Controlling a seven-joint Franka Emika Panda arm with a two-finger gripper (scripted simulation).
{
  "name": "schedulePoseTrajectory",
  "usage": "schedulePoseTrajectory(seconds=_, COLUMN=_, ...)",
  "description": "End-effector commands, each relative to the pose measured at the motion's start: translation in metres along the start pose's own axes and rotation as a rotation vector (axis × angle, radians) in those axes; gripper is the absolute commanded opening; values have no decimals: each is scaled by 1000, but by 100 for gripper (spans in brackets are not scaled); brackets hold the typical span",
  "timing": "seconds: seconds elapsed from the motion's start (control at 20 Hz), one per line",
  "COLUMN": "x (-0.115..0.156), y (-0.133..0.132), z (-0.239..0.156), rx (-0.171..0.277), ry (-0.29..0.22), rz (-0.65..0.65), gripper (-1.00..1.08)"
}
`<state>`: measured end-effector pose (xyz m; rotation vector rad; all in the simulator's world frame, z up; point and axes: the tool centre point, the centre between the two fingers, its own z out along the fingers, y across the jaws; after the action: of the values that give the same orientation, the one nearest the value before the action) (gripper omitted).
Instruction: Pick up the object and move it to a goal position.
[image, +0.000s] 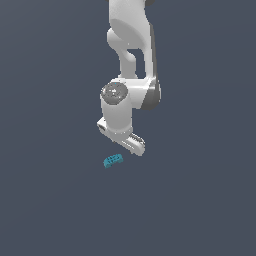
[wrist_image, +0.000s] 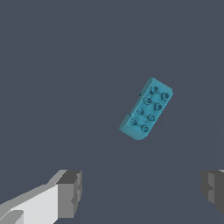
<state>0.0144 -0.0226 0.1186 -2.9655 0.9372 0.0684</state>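
The object (image: 113, 160) is a small teal-blue oblong block with studs on top, lying flat on the dark grey floor. In the wrist view the object (wrist_image: 146, 109) lies at a slant, apart from both fingers. The gripper (wrist_image: 140, 190) is open, its grey fingertips (wrist_image: 70, 192) spread wide with nothing between them. In the exterior view the white arm hangs above, and its hand (image: 131, 142) sits just above and toward the exterior view's right of the block, not touching it. The fingers themselves are hard to make out there.
A plain dark grey surface (image: 200, 210) fills both views. The white arm (image: 130, 45) comes down from the top middle of the exterior view. No other objects or edges show.
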Motion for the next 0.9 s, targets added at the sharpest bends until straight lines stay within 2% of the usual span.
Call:
schedulePoseTrajectory(seconds=0.0, x=7, y=4, z=7, rx=0, ry=6, rz=84, gripper=100)
schedulePoseTrajectory(seconds=0.45, x=32, y=17, z=29, rx=-2, ry=31, rz=359, gripper=100)
schedulePoseTrajectory(seconds=0.85, x=44, y=25, z=40, rx=-2, ry=49, rz=503, gripper=100)
